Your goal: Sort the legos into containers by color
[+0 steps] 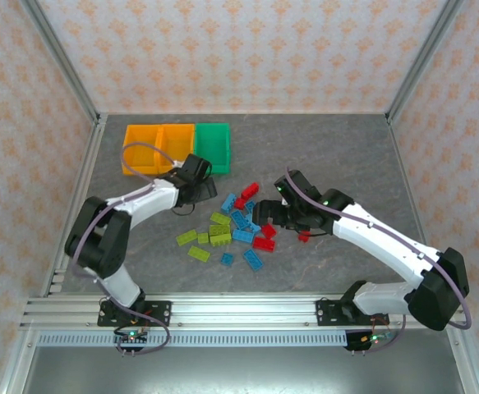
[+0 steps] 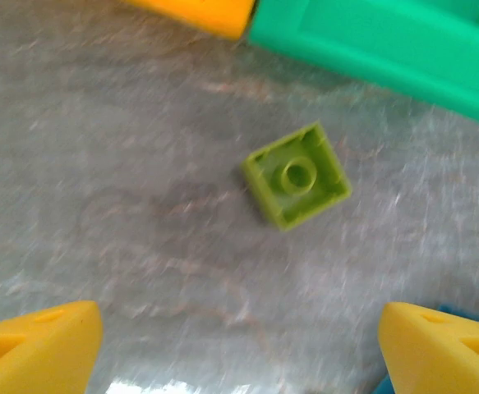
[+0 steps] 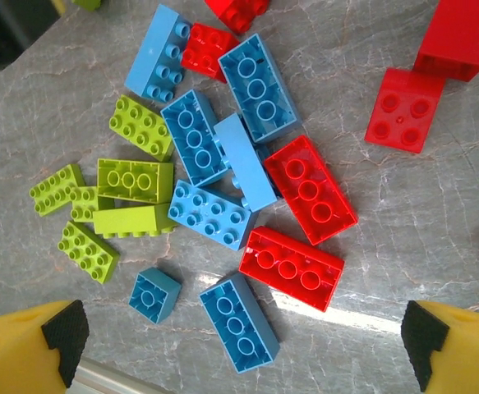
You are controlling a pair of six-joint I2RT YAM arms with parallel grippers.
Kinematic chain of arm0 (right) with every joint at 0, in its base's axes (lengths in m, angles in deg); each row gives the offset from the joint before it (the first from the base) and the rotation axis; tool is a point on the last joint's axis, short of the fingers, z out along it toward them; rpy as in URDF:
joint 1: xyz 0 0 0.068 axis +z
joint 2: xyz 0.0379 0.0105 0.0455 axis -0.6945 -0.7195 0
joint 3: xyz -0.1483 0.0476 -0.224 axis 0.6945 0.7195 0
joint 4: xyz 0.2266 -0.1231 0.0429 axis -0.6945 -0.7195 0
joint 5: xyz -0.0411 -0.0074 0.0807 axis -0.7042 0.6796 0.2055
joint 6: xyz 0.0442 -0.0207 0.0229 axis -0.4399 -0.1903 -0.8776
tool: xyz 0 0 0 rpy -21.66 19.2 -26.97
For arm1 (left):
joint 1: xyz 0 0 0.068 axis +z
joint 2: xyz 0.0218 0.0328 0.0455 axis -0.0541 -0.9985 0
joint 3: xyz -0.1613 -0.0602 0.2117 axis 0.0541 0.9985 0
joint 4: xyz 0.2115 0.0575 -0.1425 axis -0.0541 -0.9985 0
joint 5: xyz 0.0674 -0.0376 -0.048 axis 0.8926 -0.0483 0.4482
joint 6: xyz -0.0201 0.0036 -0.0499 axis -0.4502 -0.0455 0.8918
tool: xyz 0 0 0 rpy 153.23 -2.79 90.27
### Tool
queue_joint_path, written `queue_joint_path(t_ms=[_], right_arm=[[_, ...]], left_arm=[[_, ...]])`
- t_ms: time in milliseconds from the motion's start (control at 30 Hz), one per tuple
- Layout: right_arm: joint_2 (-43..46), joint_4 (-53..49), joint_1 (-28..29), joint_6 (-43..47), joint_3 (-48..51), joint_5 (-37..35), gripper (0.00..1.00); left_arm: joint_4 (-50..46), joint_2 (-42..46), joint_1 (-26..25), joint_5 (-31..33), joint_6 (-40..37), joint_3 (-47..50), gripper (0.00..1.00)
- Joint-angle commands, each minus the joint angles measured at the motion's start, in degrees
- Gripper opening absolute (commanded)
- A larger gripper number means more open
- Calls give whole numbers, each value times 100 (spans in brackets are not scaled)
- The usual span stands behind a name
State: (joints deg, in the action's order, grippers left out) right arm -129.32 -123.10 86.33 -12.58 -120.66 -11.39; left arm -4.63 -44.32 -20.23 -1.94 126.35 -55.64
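Yellow plastic fingertips (image 2: 34,349) of the left gripper (image 2: 239,341) fill the bottom corners of the left wrist view. They are set wide apart with nothing between them: the jaws are open. Beyond them a lime green brick (image 2: 297,175), square and glossy, lies alone on the table (image 2: 99,164) with its hollow underside up, showing one round tube. It is near the smooth outer wall of the green bin (image 2: 370,41) but not touching it, and the picture is motion-blurred.

From the right wrist, the right gripper (image 3: 243,349) is equally open. Its yellow fingers carry black pads (image 3: 66,336) and hover over the legos (image 3: 223,164). These are studded rectangular bricks in red, light blue and lime, some stud-side up and others hollow-side up, lying close together and partly overlapping.

From above, the table (image 1: 346,148) is a matt grey, stone-veined slab. Three open rectangular bins stand edge to edge at its far left, two orange bins (image 1: 140,148) and the green bin (image 1: 213,146). The left gripper (image 1: 196,187) hangs just in front of them and hides the lone brick. The right gripper (image 1: 265,215) reaches in from the right and covers the right fringe of the legos (image 1: 227,234) in mid-table. A ribbed aluminium rail (image 1: 239,308) carries both arm bases.
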Motion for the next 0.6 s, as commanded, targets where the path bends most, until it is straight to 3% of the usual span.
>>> queue_joint_path(t_ms=[0,167,567], right_arm=[[146,107,36,-215,127,-230,100],[262,87,37,-271,201,-289,100],[316,56,37,-367,231,-309,100]], left_arm=[[328,-416,-41,342,12,-436,87],[143,-1078,-33,399,-252,-970,85],[17,-1546,101,417,-483,-1046,55]])
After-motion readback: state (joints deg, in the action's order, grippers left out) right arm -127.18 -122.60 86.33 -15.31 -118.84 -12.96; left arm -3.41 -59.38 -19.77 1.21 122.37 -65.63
